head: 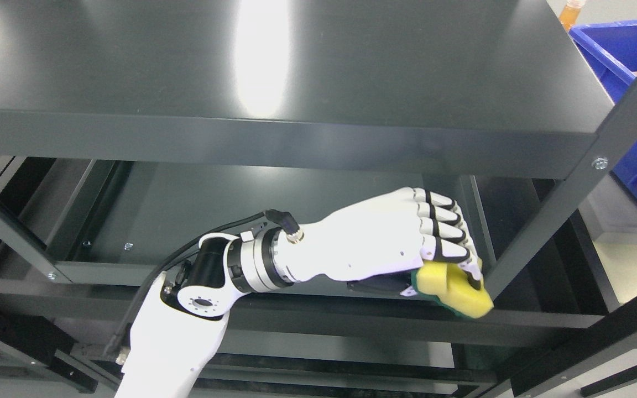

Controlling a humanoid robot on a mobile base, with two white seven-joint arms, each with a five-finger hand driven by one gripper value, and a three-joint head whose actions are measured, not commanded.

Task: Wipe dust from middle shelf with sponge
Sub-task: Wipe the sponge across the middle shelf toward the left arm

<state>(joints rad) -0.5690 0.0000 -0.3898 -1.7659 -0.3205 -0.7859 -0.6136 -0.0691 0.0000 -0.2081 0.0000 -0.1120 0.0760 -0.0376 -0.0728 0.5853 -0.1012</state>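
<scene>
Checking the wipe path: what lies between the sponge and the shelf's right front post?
Nothing: in the head view the sponge, held in the left hand, sits right beside the post, with only bare shelf showing between.

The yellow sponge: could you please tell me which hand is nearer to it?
Left. The left hand grips the sponge at the shelf's front edge; the right hand is out of view.

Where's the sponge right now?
In the head view, the yellow sponge is gripped in the left hand, at the middle shelf's front right, beside the right upright post.
</scene>
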